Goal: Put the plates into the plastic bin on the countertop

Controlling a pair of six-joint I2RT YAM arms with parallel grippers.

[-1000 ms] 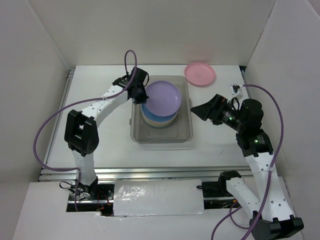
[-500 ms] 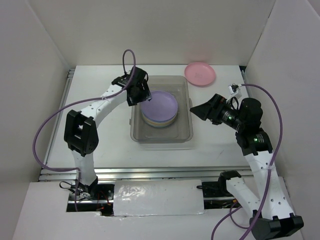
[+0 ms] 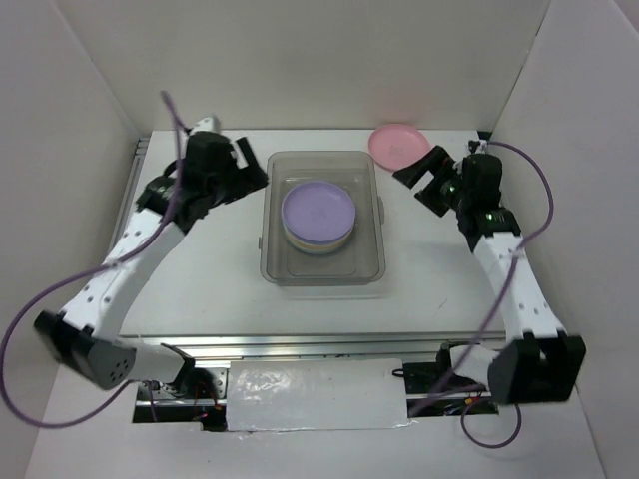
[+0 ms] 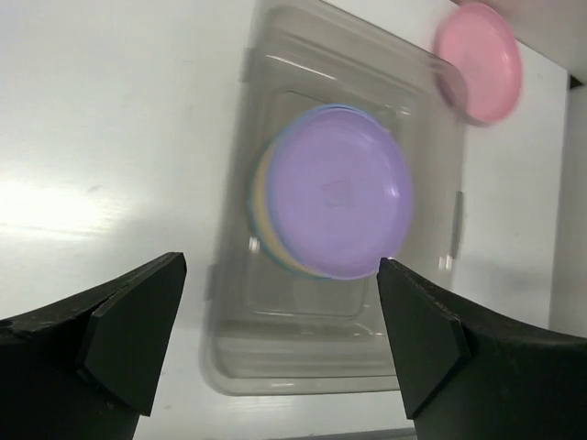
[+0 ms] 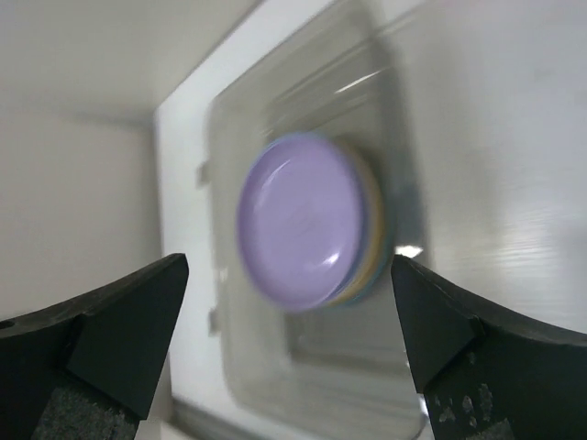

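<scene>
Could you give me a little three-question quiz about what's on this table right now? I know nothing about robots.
1. True or false: the pink plate lies on the table, outside the bin.
2. What colour is the top plate in the bin? A) lilac B) green C) black
3. How many of the two grippers are holding a plate?

Key
1. True. It sits by the back wall, beyond the bin's far right corner.
2. A.
3. None. The left gripper and the right gripper are both open and empty, one on each side of the bin.
</scene>
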